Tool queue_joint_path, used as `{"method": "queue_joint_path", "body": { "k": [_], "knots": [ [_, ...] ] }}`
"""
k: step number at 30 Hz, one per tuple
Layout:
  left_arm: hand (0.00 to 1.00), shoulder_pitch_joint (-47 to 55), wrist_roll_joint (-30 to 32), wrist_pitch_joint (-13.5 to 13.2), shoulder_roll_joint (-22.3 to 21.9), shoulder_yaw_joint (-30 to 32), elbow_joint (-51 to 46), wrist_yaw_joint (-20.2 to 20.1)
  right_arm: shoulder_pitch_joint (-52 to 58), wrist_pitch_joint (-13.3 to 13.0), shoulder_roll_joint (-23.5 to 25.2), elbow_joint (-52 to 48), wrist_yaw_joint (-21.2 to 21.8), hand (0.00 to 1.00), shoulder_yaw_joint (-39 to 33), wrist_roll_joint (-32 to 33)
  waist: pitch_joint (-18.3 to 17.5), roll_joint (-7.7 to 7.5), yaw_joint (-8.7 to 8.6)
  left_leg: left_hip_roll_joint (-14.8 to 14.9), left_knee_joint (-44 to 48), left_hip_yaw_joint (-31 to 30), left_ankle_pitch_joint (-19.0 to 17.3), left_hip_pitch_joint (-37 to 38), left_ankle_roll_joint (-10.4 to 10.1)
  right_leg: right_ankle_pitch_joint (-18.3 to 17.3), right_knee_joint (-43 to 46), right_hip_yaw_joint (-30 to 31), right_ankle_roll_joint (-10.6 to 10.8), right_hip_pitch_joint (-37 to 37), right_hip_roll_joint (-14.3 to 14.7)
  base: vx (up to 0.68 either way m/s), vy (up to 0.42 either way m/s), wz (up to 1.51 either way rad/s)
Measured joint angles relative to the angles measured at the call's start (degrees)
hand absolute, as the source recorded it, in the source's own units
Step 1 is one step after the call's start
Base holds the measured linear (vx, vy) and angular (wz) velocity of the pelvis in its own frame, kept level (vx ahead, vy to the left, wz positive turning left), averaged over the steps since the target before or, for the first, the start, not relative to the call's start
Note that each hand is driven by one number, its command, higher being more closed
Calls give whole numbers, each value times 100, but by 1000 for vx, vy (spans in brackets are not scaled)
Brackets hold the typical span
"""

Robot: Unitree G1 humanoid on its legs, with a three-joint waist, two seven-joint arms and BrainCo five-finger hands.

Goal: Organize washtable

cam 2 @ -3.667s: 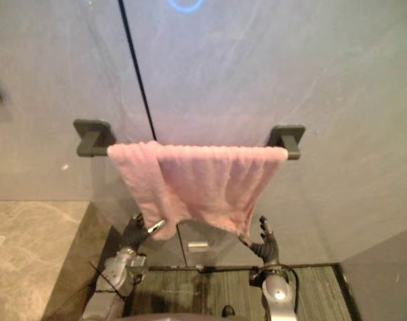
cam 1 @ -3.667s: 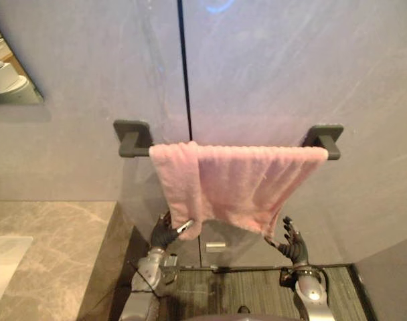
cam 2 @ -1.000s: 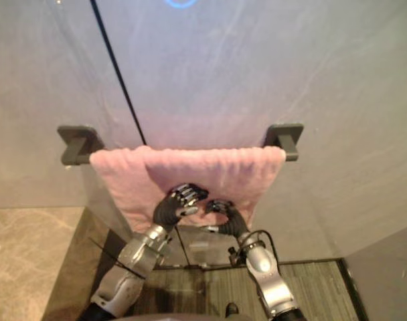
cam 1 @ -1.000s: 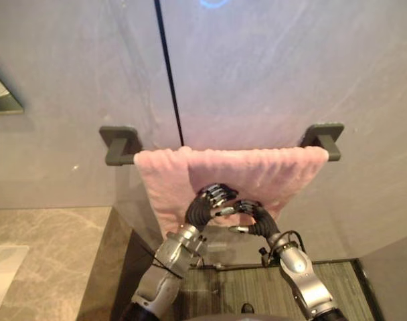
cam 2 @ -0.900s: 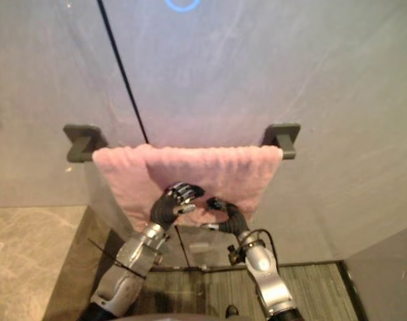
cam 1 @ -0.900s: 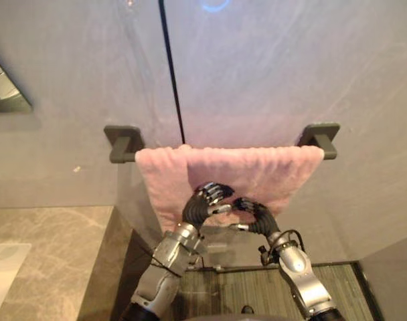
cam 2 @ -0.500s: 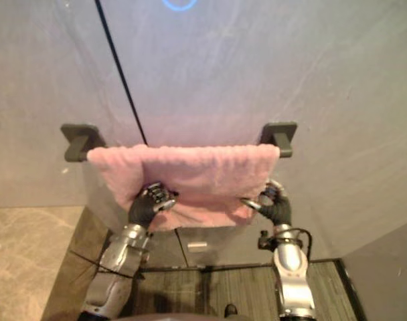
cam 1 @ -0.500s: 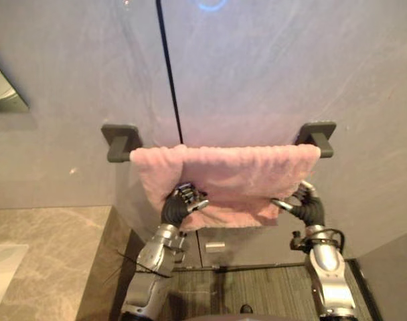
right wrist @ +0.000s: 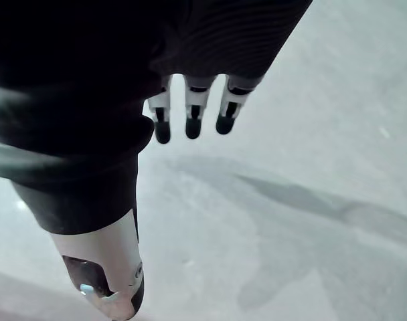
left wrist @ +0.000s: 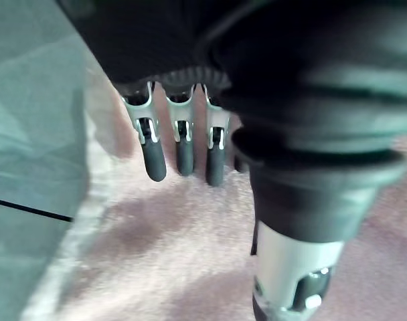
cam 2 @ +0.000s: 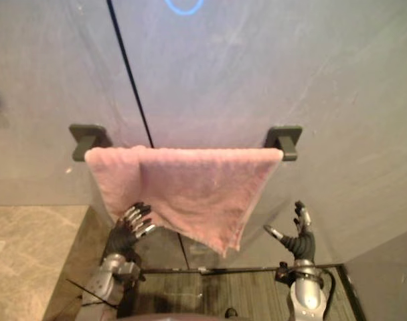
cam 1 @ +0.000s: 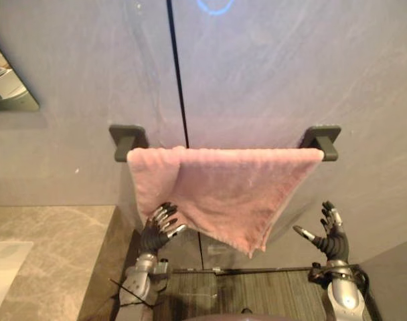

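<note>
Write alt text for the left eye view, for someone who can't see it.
A pink terry towel hangs over a dark grey wall-mounted towel bar, its lower edge slanting to a point. The robot's left hand is open at the towel's lower left edge; its right hand is open, clear of the towel.

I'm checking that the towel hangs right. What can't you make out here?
Bar: its middle is hidden under the towel in both eye views.
Towel's back half: hidden behind its front.
Left hand: whether it touches the towel is unclear.
Mirror: cut by the left eye view's edge.
</note>
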Motion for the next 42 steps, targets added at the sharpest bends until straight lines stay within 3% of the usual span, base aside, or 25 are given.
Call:
{"method": "queue_joint_path", "body": {
  "k": [7,17,22,24,27,28,30,31,33,34,36,37,38,39,40,41,42],
  "knots": [
    [0,62,133,98,-166,133,1034,17,153,33,64,1220,1,0,405,-46,-8,-33,114,31,-9,80,-16,70,-7,-173,283,8,1,-77,2,-9,-4,-2],
    [0,-181,671,261,-30,102,3556,361,-437,190,24,3952,3,0,650,-42,-93,-32,123,39,-41,89,-11,67,-14,-174,250,10,-9,-83,16,-7,-3,0],
    [0,-605,879,273,124,103,4283,495,-718,283,-126,4600,-4,0,658,34,-22,-77,122,21,-88,117,-2,8,-23,-159,232,48,-1,-214,15,-21,-6,-5],
    [0,-777,971,277,141,126,4363,526,-934,303,-190,4763,-17,0,729,28,6,-112,181,16,-76,245,-3,-222,-23,-115,272,178,3,-510,21,-38,0,-31],
    [0,-1211,1048,283,183,122,4371,616,-1314,316,-170,4781,-121,0,810,28,381,-203,286,44,256,443,-9,-697,-16,-108,742,368,2,-1129,18,-70,-3,-31],
    [0,-1561,1046,293,293,123,4370,640,-1640,318,-147,4780,-140,0,883,29,539,-371,276,67,603,546,-18,-1259,3,-37,1070,526,91,-1748,1,-124,-5,-16],
    [0,-1693,1044,298,245,131,4359,651,-1788,328,-172,4776,-170,0,902,30,582,-336,301,212,597,623,11,-1406,41,7,1071,638,257,-1831,76,-60,-1,-10],
    [0,-1736,1046,299,190,119,4332,656,-1814,333,-175,4775,-194,0,897,29,606,-336,274,232,635,548,17,-1411,45,-747,2185,567,32,-1903,-48,-14,-4,15],
    [0,-1708,1045,284,176,125,4255,660,-1671,354,-159,4809,-216,0,902,29,608,-327,294,238,856,332,18,-1461,45,-1281,3162,492,291,-1667,-365,64,-97,64],
    [0,-1717,1046,284,188,201,4254,680,-1685,359,-164,4850,-216,0,951,27,539,-434,299,259,1129,211,18,-1691,45,-1349,3296,510,317,-1453,-610,50,-179,68],
    [0,-1687,1045,290,254,264,4264,733,-1825,360,-153,4886,-213,0,1028,25,516,-469,310,359,1543,155,18,-2063,44,-1232,3327,565,270,-1296,-1019,-85,-317,33],
    [0,-1679,1045,310,319,352,4274,735,-1986,365,-150,4965,-214,0,1083,24,527,-441,326,526,1940,104,30,-2359,-16,-1130,3049,837,414,-1224,-886,-151,-355,4],
    [0,-1680,1043,329,345,414,4280,747,-2058,374,-168,5004,-217,0,1108,19,536,-360,374,659,2247,122,20,-2564,-38,-1102,2943,811,384,-1199,-727,-172,-245,-23],
    [0,-1681,1042,333,331,419,4320,742,-2119,389,-167,5025,-227,0,1110,14,494,-364,481,634,2345,-9,-113,-2852,-211,-1094,2754,896,378,-1191,-525,-217,-107,-24],
    [0,-1675,1040,332,254,412,4387,751,-2111,386,-234,5040,-229,0,1105,12,380,-174,531,634,1990,-163,110,-2867,-189,-1064,2446,1035,436,-1084,-427,-208,-103,-23],
    [0,-1785,997,303,188,370,4510,803,-2187,385,-376,5063,-260,0,1176,14,387,-241,593,779,1882,-45,298,-2891,-153,-1470,2874,1384,454,-1005,-531,-176,-106,-3],
    [0,-1835,993,293,233,364,4508,858,-2241,387,-385,5065,-262,0,1252,14,397,-327,607,790,2011,-60,309,-2999,-171,-1538,2753,1425,554,-961,-642,-105,-182,-3]
  ]
}}
